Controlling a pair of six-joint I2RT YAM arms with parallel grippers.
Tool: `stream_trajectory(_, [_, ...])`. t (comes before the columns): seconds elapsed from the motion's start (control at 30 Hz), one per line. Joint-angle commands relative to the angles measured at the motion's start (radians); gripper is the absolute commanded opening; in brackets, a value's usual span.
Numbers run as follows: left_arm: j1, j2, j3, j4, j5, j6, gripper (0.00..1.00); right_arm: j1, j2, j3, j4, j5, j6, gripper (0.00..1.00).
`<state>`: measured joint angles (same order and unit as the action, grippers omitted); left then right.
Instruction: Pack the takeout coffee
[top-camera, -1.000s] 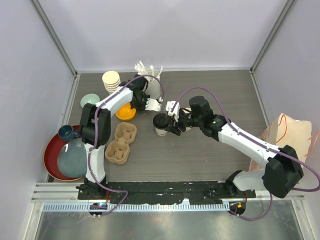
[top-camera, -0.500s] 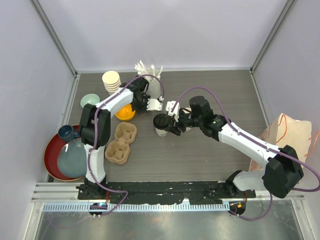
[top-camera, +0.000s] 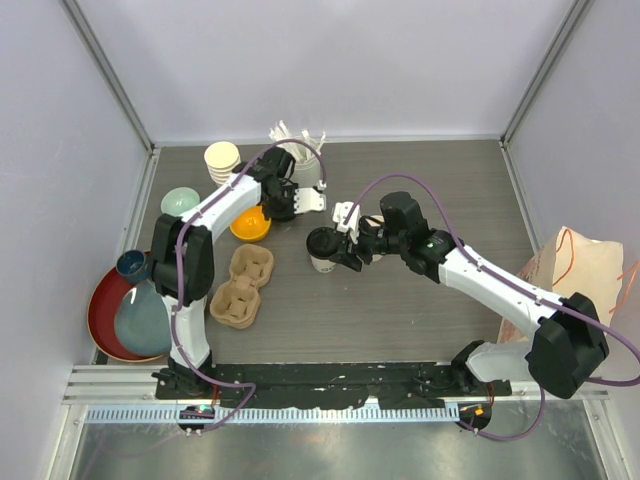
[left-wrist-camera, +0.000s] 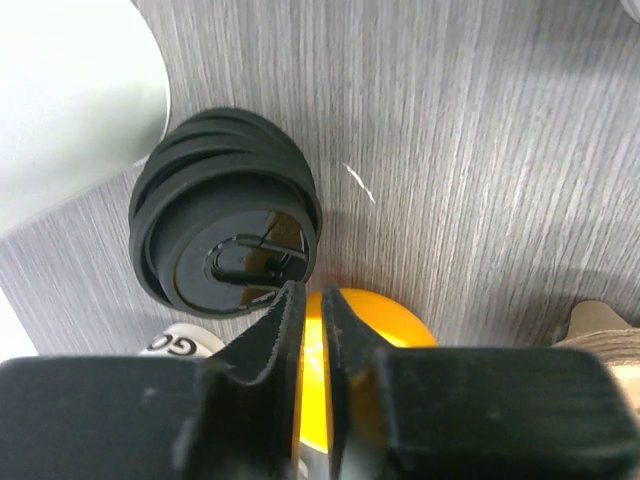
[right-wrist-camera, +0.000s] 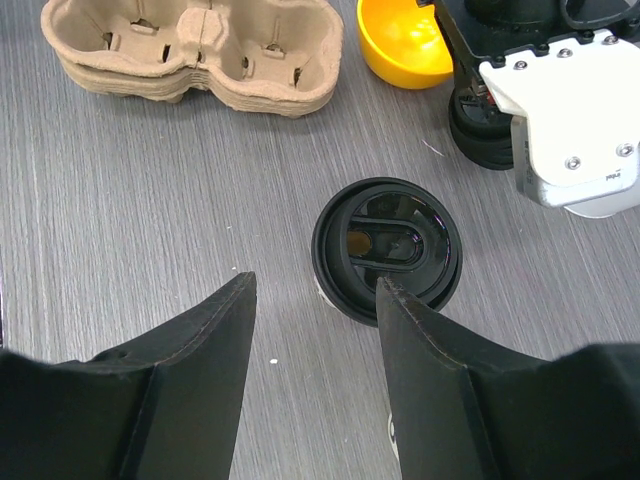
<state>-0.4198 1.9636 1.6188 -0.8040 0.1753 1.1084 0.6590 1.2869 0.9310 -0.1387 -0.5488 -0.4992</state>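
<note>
So the only thing that budged in the last second is my left arm. It crept a bit further out past the pulp cup carrier (right-wrist-camera: 195, 50), and the left gripper (left-wrist-camera: 312, 295) now hangs right at the near rim of the stack of loose black lids (left-wrist-camera: 225, 240), which sits beyond the carrier's far end. Its fingers are pinched almost together with nothing between them. I can see the yellow bowl (left-wrist-camera: 370, 320) through the slit, and the bowl sits between the carrier and the lid stack.

The right arm hasn't moved at all. The right gripper (right-wrist-camera: 315, 282) hovers over the lidded white coffee cup (right-wrist-camera: 385, 248), partly open and not gripping, with the cup just past the fingertips. The cup stands upright on the table to the right of the carrier, near it but not in any of its pockets. I can only make out that one capped cup for sure.

My read is that nothing's packed yet. The left arm fiddling by the spare lids doesn't get the coffee anywhere. The useful move looks like the right arm's: drop, close on the cup, and carry it over into a carrier pocket. The paper bag (top-camera: 580, 270) is way off to the carrier's right.
</note>
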Motion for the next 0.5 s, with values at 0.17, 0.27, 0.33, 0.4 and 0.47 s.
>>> stream_trajectory(0.17, [-0.01,-0.025,-0.094,0.126,-0.076,0.019,0.31,-0.004,-0.035,0.003,0.021,-0.023,-0.018,0.56])
stream_trajectory(0.27, [-0.013,-0.026,-0.118,0.175,-0.076,0.001,0.36,-0.004,-0.035,0.003,0.016,-0.028,-0.021,0.57])
stream_trajectory(0.33, [-0.013,-0.028,-0.128,0.198,-0.088,-0.028,0.38,-0.002,-0.032,0.008,0.011,-0.034,-0.022,0.57])
stream_trajectory(0.4, [-0.011,-0.035,-0.108,0.203,-0.088,-0.067,0.41,-0.002,-0.031,0.011,0.004,-0.034,-0.025,0.57])
stream_trajectory(0.47, [-0.011,-0.046,-0.09,0.193,-0.079,-0.158,0.53,-0.002,-0.032,0.009,0.002,-0.031,-0.025,0.57])
